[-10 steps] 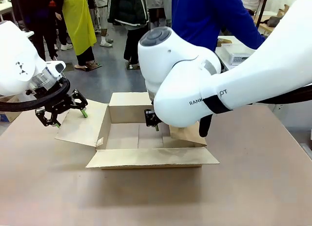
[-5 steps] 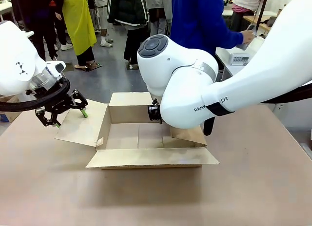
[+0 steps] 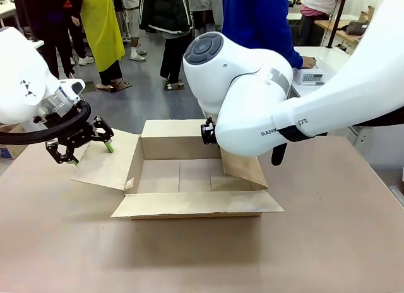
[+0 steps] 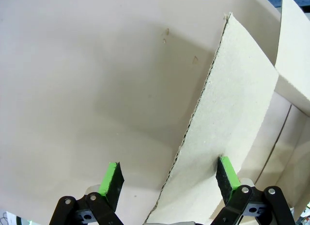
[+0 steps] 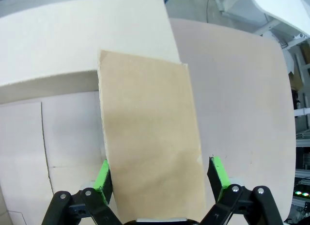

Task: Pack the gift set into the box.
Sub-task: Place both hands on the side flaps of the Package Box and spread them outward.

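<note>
The brown cardboard box (image 3: 180,176) stands open in the middle of the table, flaps spread and nothing inside. My left gripper (image 3: 92,153) is open and straddles the outer edge of the left flap (image 4: 227,113); in the left wrist view that gripper (image 4: 169,179) has one green pad on each side of the edge. My right gripper (image 5: 160,179) is open, with the raised right flap (image 5: 150,137) between its fingers. Most of it sits behind my right arm (image 3: 252,110) in the front view. A white perforated basket (image 3: 310,75) rests on a side table behind, under a person's hand.
The person in blue (image 3: 259,21) stands at the far side, reaching right toward the side table (image 3: 328,59). Other people stand farther back. Bare table (image 3: 328,230) lies in front of and to the right of the box.
My right arm has lifted and drawn back to the right, and the right flap now stands more upright. The person's hand has moved to the basket. The left arm is unmoved.
</note>
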Available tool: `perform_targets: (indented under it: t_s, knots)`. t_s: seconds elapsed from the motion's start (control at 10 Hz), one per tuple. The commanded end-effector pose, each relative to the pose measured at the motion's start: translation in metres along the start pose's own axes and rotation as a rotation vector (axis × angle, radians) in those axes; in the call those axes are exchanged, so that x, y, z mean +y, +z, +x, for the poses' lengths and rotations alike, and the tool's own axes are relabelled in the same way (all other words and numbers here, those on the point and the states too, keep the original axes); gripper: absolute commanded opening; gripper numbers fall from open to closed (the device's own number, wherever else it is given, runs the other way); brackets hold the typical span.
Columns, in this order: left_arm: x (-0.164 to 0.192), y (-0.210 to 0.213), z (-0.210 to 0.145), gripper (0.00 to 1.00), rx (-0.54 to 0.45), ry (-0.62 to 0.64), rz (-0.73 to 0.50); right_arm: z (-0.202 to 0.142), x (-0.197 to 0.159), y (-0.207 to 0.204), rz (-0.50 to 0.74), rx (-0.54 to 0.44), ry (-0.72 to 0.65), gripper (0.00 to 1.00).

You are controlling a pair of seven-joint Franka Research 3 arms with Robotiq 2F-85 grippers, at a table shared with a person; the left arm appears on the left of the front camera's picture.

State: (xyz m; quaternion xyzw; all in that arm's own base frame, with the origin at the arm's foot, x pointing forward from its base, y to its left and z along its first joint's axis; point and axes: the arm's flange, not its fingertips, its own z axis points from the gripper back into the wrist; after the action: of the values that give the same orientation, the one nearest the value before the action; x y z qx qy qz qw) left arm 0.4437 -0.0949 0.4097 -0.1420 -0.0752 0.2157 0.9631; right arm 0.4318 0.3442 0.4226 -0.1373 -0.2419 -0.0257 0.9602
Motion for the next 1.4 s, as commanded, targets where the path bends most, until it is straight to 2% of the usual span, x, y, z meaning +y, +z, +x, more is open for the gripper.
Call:
perform_targets:
  t_s: [0.0, 0.2, 0.5, 0.6, 1.0, 1.1, 1.3]
  knots:
    - [-0.001, 0.002, 0.0, 1.0, -0.007, 0.011, 0.017, 0.006, -0.016, 0.009, 0.026, -0.019, -0.027, 1.0]
    - [-0.001, 0.002, 0.0, 1.0, -0.007, 0.011, 0.017, 0.012, -0.043, 0.014, 0.059, 0.004, -0.051, 1.0]
    - [-0.001, 0.002, 0.0, 1.0, -0.007, 0.011, 0.017, 0.02, -0.101, 0.01, 0.202, 0.101, -0.073, 1.0]
    - [-0.001, 0.002, 0.0, 1.0, -0.007, 0.011, 0.017, 0.02, -0.118, 0.002, 0.196, 0.115, -0.101, 1.0]
    - [-0.001, 0.002, 0.0, 1.0, -0.007, 0.011, 0.017, 0.013, -0.194, -0.024, 0.372, 0.192, -0.269, 1.0]
    - [-0.001, 0.002, 0.0, 1.0, -0.007, 0.011, 0.017, 0.006, -0.208, -0.036, 0.433, 0.247, -0.285, 1.0]
    - [-0.001, 0.002, 0.0, 1.0, -0.007, 0.011, 0.017, -0.012, -0.226, -0.066, 0.448, 0.301, -0.372, 1.0]
